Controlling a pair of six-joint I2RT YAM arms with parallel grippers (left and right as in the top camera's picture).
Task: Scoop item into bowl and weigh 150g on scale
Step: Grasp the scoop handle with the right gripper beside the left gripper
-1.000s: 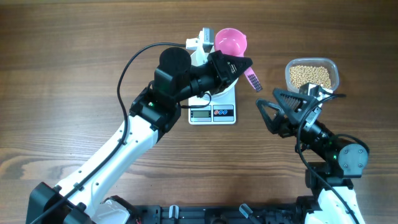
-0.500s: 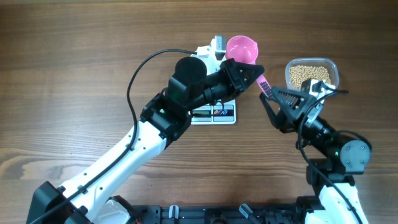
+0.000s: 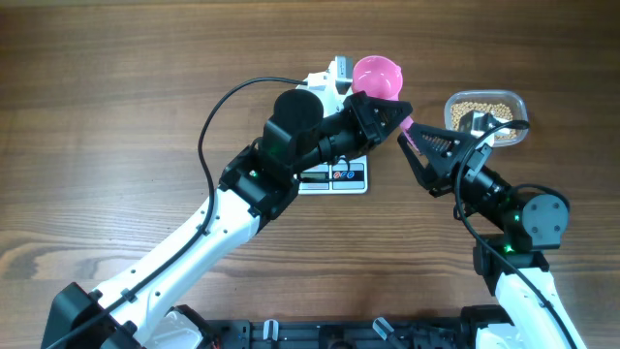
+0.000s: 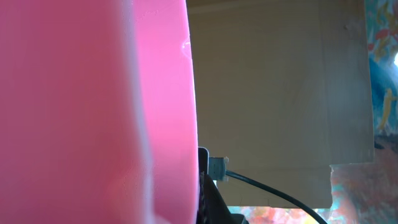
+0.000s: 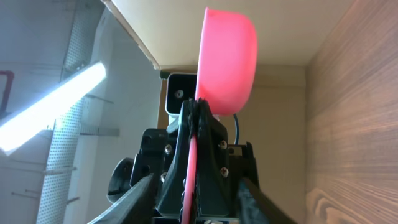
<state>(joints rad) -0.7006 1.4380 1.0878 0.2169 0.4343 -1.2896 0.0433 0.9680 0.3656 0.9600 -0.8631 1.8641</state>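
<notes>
Plastic, thin and light, is what both arms meet over. Above the small flat white square kitchen scale [image 3: 329,186], the left gripper [image 3: 395,111] is pressed together on the handle of the small pink plastic scoop [image 3: 376,76]. The scoop's cup hangs just beyond the scale's far right corner, with no beans showing in it. The scoop looks stiff, light and a little slick, so its flat handle is the place to pinch.

The round white bowl cannot be made out; the left arm covers most of the scale.

Right of the scale, the right gripper [image 3: 411,143] has its fingers spread either side of the handle's free end, apart from it in the wrist view.

Further right of the scale sits the clear rounded-rectangular plastic tub [image 3: 449,114]. It holds the small round pale tan beans [image 3: 472,102], which are probably hard, smooth and apt to roll and scatter, so better scooped than pinched.
</notes>
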